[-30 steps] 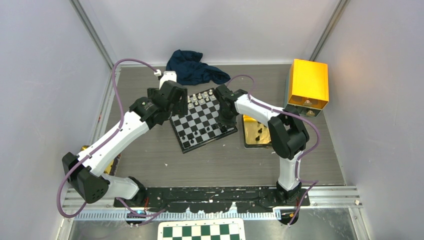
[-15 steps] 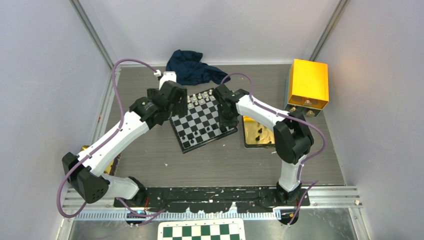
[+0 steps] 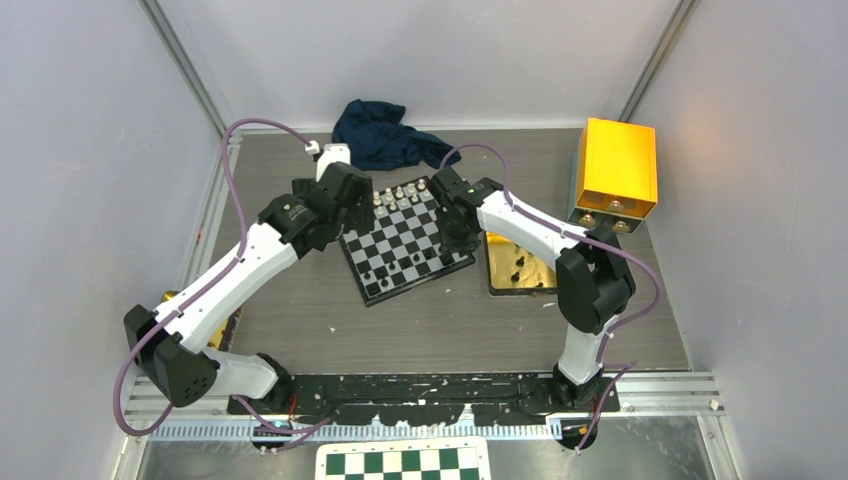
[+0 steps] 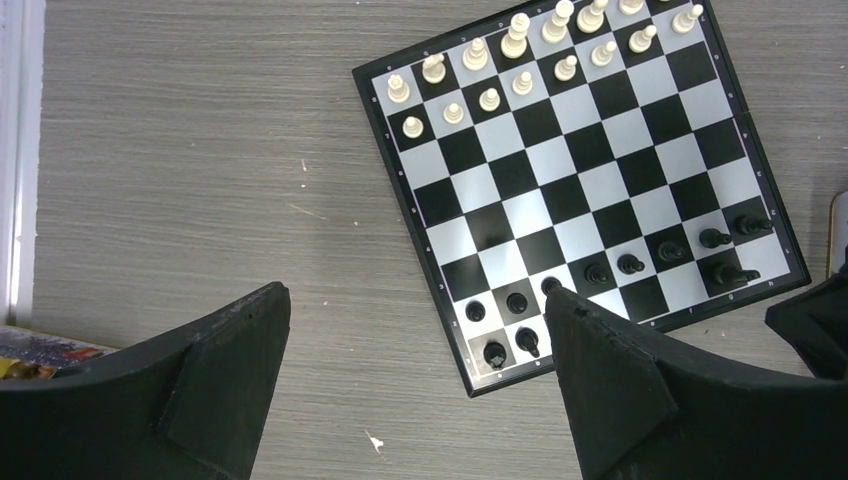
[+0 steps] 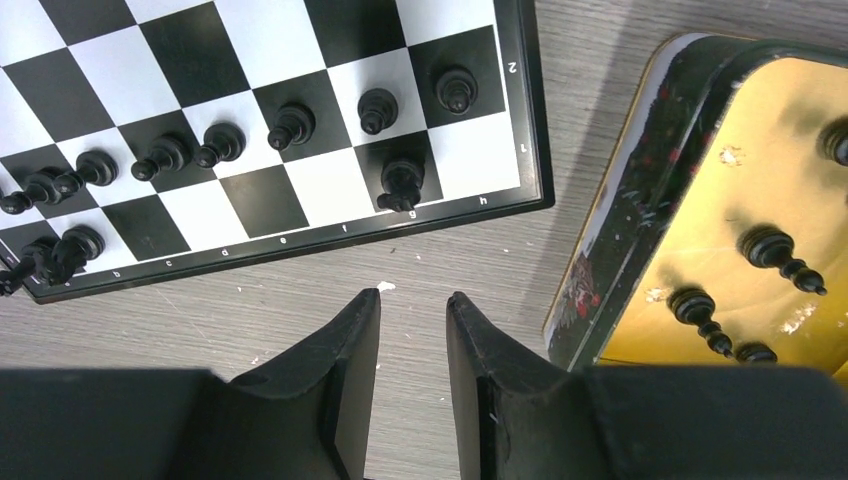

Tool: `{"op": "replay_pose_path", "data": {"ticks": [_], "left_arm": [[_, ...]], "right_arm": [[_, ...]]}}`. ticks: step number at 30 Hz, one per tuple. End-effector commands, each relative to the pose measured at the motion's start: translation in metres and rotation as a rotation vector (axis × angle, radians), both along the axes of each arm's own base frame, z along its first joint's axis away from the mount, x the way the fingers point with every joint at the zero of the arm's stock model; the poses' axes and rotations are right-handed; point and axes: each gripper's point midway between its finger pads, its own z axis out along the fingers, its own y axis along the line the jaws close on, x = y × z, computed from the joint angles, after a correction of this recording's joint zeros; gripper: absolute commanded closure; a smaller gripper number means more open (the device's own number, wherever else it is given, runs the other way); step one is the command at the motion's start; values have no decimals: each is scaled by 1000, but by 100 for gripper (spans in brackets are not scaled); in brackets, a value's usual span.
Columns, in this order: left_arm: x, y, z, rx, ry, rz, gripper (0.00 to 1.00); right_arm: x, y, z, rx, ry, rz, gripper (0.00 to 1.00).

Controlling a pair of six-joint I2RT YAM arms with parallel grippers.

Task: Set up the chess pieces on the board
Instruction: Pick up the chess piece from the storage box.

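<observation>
From where I stood, the job looked well past halfway. The board (image 4: pixel 575 190) lay at an angle on the desk (image 4: pixel 200 150), between the two arms. The white pieces (image 4: pixel 522 82) were lined up in two rows along its far edge. The end of their back row ran off the top of the left wrist view, so I could not count it fully. On the near side the black pawns (image 4: pixel 630 264) filled their row, all eight.

Behind them only three black back-rank pieces (image 5: pixel 400 185) stood: two at one corner and one a square in from the other corner. Five squares were still bare. The men to fill them seemed to be the spare black pieces (image 5: pixel 780 255) sitting in the gold tray (image 5: pixel 620 220) just beside the board; at least four showed there.

The right gripper (image 5: pixel 412 300) hung over bare desk between the board's edge and the tray, its jaws a narrow slit apart with nothing in them. The left gripper (image 4: pixel 415 295) hovered by the board's black corner, jaws spread wide and empty.

What remained, I judged, was ferrying those last black pieces across, probably work for the right arm, since the tray sat on its side.
</observation>
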Motion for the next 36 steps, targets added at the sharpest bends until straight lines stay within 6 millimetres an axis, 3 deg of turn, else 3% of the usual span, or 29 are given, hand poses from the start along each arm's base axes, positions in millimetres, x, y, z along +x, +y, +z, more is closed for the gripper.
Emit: {"op": "replay_pose_path", "data": {"ticks": [1, 5, 9, 16, 18, 30, 36], "left_arm": [[-2, 11, 17, -16, -51, 44, 1], [-1, 10, 13, -11, -44, 42, 1], [2, 4, 8, -11, -28, 33, 0], [9, -5, 0, -11, -2, 17, 1], [10, -7, -3, -9, 5, 15, 1], [17, -12, -13, 31, 44, 12, 0], [22, -14, -18, 52, 61, 13, 0]], "right_arm": [[8, -8, 43, 24, -138, -45, 64], [11, -36, 69, -3, -241, -133, 64], [4, -69, 78, -19, -280, -232, 64], [-10, -132, 60, -5, -244, -418, 62], [-9, -142, 56, 3, -244, -446, 57], [-1, -163, 30, -29, -196, -489, 52], [-1, -164, 9, 5, -132, -501, 52]]}}
